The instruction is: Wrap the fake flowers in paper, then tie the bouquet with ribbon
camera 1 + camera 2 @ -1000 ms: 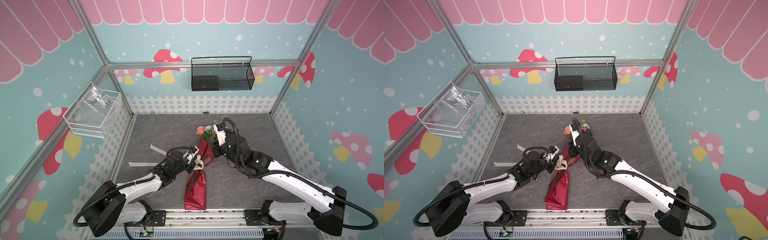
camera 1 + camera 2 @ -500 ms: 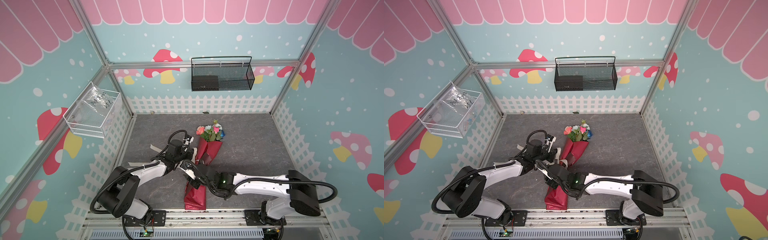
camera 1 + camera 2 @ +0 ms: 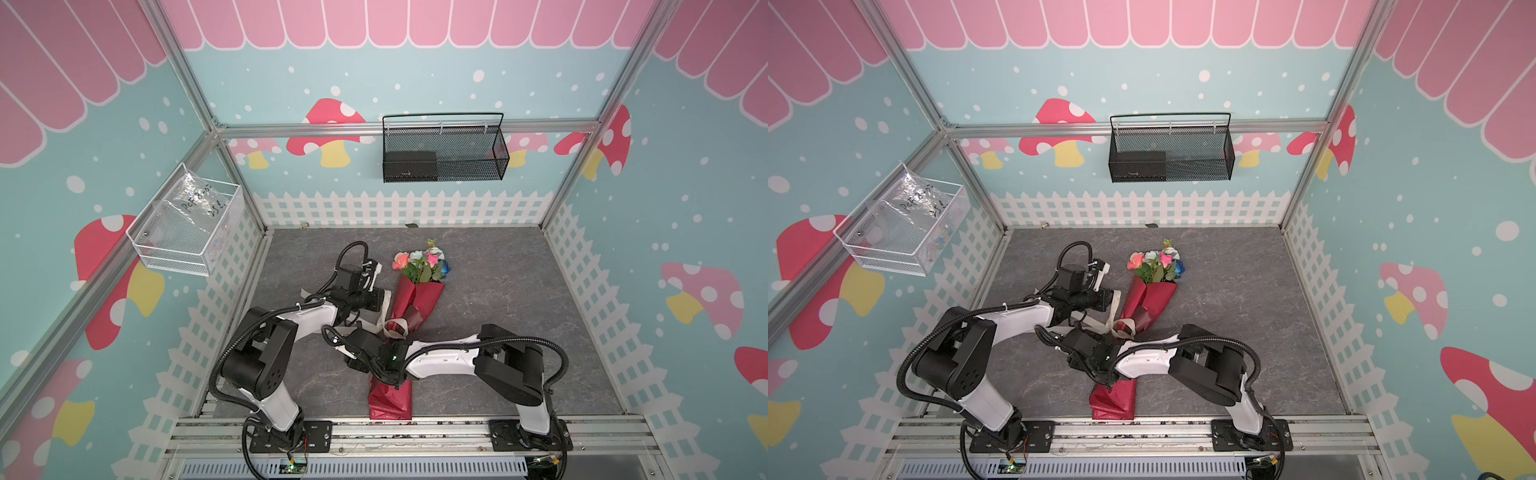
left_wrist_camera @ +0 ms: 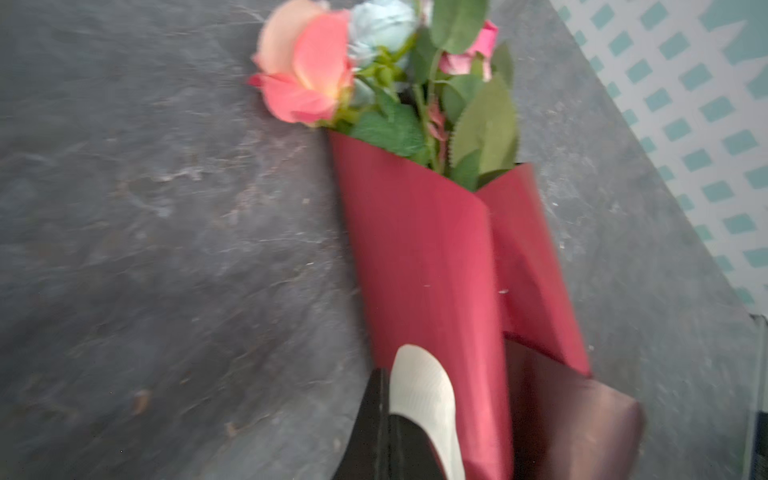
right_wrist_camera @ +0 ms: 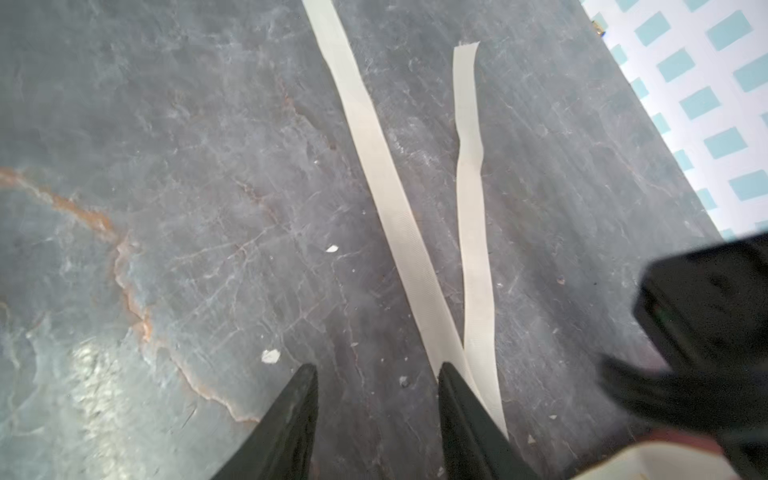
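Observation:
The bouquet of fake flowers (image 3: 419, 262) (image 3: 1154, 266) lies on the grey floor in shiny red wrapping paper (image 3: 417, 297), its foot (image 3: 390, 401) toward the front rail. A cream ribbon (image 3: 394, 326) loops round its middle. My left gripper (image 3: 384, 302) (image 4: 386, 374) is shut on a fold of that ribbon (image 4: 424, 395), right beside the red paper (image 4: 419, 257). My right gripper (image 3: 349, 337) (image 5: 376, 370) reaches across the wrap's lower part. It is open low over the floor, with two ribbon tails (image 5: 386, 199) running away past one finger (image 5: 465, 415).
A black wire basket (image 3: 442, 151) hangs on the back wall and a white wire basket (image 3: 187, 228) on the left wall. Picket-fence walls enclose the floor. The aluminium rail (image 3: 395, 428) runs along the front. A small leaf (image 3: 411, 225) lies at the back edge.
My right arm has swung from the flower end down to the front, over the wrap's lower part, and its jaws have opened wider. My left gripper has drawn the ribbon farther back.

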{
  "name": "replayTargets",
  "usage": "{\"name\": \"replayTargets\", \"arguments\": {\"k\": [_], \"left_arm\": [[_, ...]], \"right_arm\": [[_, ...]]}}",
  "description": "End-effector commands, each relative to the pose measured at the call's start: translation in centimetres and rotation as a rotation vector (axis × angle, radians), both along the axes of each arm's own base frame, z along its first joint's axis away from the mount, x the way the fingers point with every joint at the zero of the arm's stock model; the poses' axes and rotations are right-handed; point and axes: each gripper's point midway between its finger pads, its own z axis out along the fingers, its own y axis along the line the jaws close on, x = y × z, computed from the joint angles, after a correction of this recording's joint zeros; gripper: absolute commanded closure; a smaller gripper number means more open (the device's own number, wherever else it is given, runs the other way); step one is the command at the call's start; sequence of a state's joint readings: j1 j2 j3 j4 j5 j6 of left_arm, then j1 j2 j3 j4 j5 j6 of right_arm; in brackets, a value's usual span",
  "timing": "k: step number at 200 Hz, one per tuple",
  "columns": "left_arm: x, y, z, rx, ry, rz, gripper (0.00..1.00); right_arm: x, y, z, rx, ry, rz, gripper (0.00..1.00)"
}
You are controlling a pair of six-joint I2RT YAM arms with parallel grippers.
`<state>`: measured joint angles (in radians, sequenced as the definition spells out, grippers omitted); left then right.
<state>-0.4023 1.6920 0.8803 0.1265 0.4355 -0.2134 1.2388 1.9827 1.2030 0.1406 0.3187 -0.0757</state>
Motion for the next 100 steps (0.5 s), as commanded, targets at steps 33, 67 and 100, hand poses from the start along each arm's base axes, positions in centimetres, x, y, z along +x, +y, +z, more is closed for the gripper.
{"name": "replayTargets", "arguments": {"k": [33,67,100], "left_arm": [[1.4,-0.2,-0.3,-0.138,0.146,-0.086,1.0],[2.5,-0.2,-0.6,-0.184,0.223,-0.113,1.0],[3.2,0.0,-1.0,-0.199,0.271,-0.123,1.0]], "right_arm": [[-0.7,0.2,2.3,0.06,-0.061,0.071,0.5],[-0.4,2.5,2.2,0.052,-0.076,0.152,0.48],[1.8,4.3,1.3,0.061,-0.065,0.145,0.47]]}}
